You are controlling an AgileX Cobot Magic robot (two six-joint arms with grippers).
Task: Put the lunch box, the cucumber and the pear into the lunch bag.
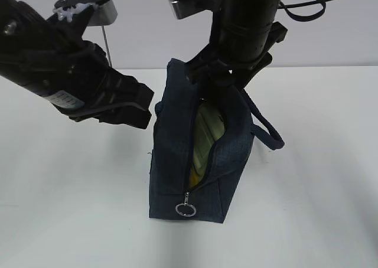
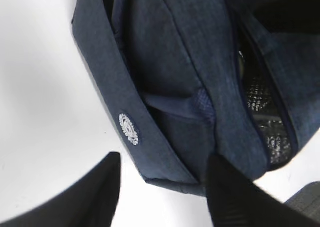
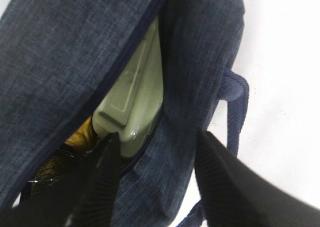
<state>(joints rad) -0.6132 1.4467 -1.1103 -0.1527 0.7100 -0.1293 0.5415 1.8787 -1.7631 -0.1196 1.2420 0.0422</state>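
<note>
The navy woven lunch bag (image 1: 201, 162) is stood mid-table, unzipped; the sage-lidded lunch box (image 3: 137, 94) is seated inside. Both the left gripper (image 2: 162, 187) and right gripper (image 3: 155, 179) are spread, nothing grasped

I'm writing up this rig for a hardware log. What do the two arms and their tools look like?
Both arms are matte black with chunky housings. The left arm carries a small white label and a silver block on top; the right arm has a looping black cable. Each tool has two flat black fingers, faintly ribbed on the right tool.
</note>
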